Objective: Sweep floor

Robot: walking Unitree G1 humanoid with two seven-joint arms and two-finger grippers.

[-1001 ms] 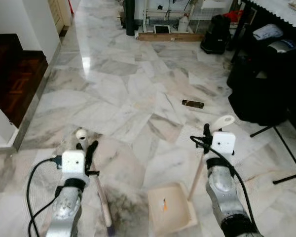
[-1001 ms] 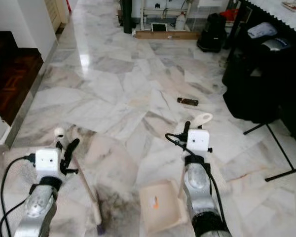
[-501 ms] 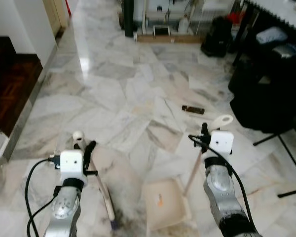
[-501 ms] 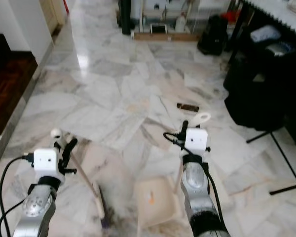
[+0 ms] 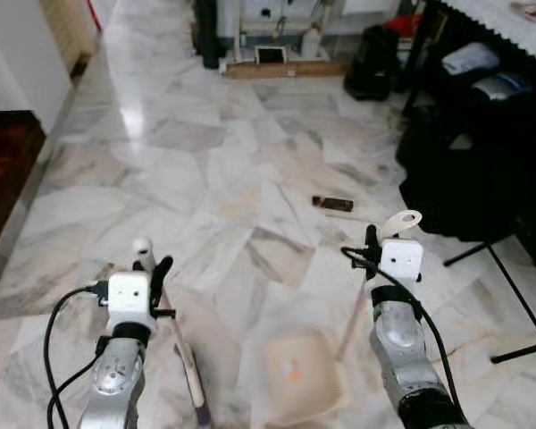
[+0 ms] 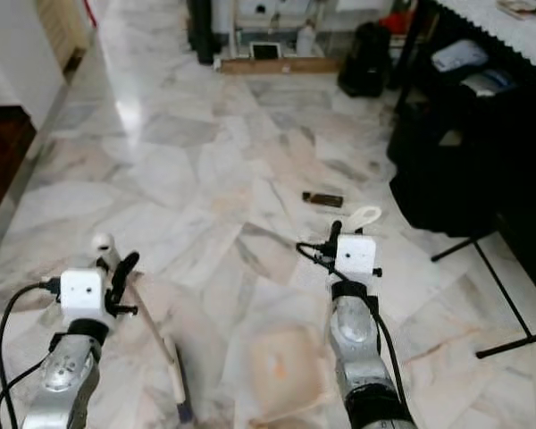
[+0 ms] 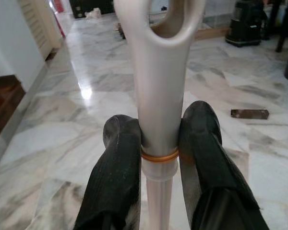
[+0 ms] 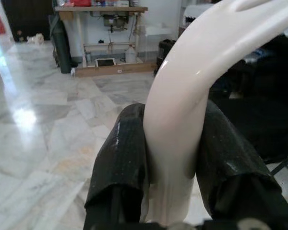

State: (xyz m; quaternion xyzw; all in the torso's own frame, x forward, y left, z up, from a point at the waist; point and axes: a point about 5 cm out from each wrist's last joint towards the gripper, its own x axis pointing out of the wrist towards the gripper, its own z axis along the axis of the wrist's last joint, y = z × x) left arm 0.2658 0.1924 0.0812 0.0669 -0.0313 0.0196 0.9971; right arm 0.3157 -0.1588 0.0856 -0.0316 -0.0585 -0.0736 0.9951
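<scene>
Dustpan [image 5: 305, 375] nearer brown bar [image 5: 332, 204]

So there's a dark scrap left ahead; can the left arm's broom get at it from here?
Probably not yet: the dark scrap lies well ahead, beyond the dustpan, while the left gripper holds the broom close in.

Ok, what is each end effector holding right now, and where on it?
Left end effector grips the broom near its handle top; right end effector grips the dustpan handle just below its loop.
</scene>
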